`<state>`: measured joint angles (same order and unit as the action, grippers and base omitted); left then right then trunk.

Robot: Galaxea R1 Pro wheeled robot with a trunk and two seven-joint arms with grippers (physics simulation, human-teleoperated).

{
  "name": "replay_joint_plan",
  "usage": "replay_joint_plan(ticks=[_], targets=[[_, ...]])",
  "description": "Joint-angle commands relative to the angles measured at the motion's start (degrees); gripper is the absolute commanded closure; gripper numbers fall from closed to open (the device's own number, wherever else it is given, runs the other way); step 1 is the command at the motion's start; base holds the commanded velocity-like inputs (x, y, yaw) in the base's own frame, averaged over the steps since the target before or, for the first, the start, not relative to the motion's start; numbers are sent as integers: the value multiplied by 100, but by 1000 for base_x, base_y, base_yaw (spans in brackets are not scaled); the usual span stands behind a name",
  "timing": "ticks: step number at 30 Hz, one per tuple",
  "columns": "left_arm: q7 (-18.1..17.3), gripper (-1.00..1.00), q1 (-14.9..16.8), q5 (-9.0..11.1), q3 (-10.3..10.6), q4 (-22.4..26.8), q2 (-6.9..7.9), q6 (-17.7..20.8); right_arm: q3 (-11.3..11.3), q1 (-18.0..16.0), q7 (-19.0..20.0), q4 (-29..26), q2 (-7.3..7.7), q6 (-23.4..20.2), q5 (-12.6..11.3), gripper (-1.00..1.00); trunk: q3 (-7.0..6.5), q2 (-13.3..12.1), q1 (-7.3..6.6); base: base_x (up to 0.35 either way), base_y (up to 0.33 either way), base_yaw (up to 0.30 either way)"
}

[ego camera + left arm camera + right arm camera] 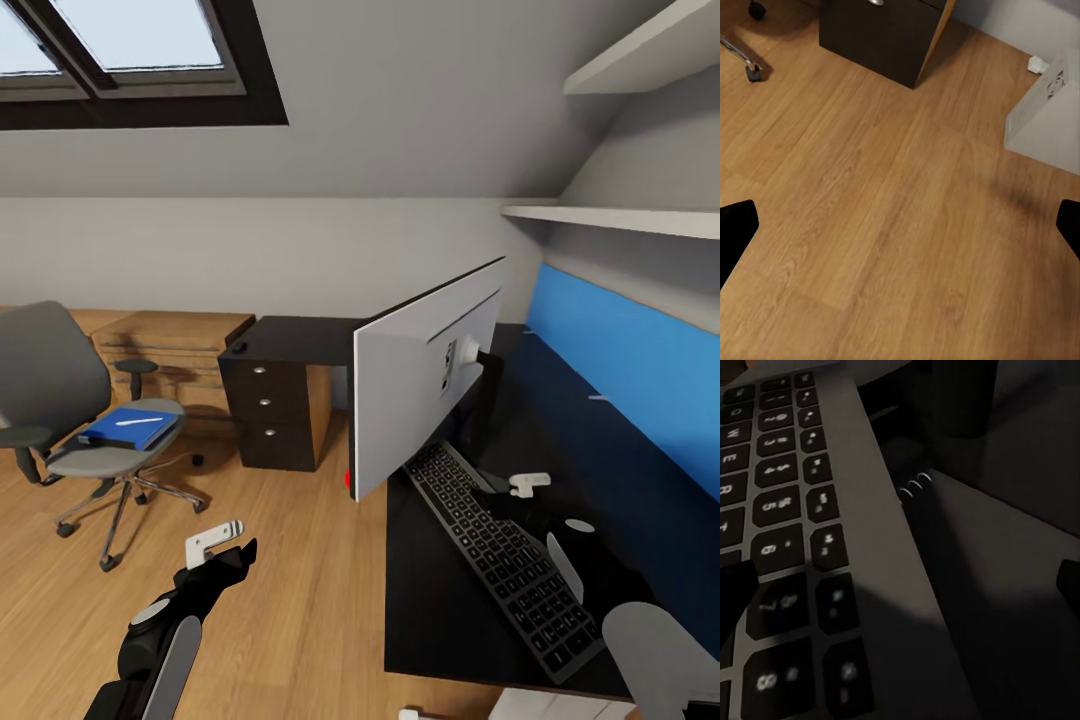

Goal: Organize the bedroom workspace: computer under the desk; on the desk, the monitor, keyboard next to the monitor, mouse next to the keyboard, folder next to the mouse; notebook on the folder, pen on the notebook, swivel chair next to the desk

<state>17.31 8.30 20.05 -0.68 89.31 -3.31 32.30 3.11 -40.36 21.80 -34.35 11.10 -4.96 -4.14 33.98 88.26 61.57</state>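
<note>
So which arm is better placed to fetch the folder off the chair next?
Probably the left. The left gripper hangs open over the floor on the swivel chair's side, where the folder lies. The right gripper is over the desk by the keyboard.

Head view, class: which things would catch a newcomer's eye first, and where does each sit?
The monitor stands on the black desk with its silvery-white back toward the camera, and the keyboard lies just this side of it. Left, on the wood floor, the swivel chair carries the blue folder on its seat.
</note>
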Motion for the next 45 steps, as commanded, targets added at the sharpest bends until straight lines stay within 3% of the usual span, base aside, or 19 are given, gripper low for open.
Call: replay_joint_plan(ticks=[1,12,45], targets=[[40,-100,5,61,-3,8,-3,22,14,2,35,138,-3,-49,1,-100,7,4,1,0,0,0],[19,-100,5,86,-61,-40,5,33,14,2,35,135,-3,-49,5,-100,7,4,1,-7,0,0],[26,-100,5,78,-99,-10,23,28,24,2,35,140,6,-40,7,-100,7,4,1,-191,0,0]])
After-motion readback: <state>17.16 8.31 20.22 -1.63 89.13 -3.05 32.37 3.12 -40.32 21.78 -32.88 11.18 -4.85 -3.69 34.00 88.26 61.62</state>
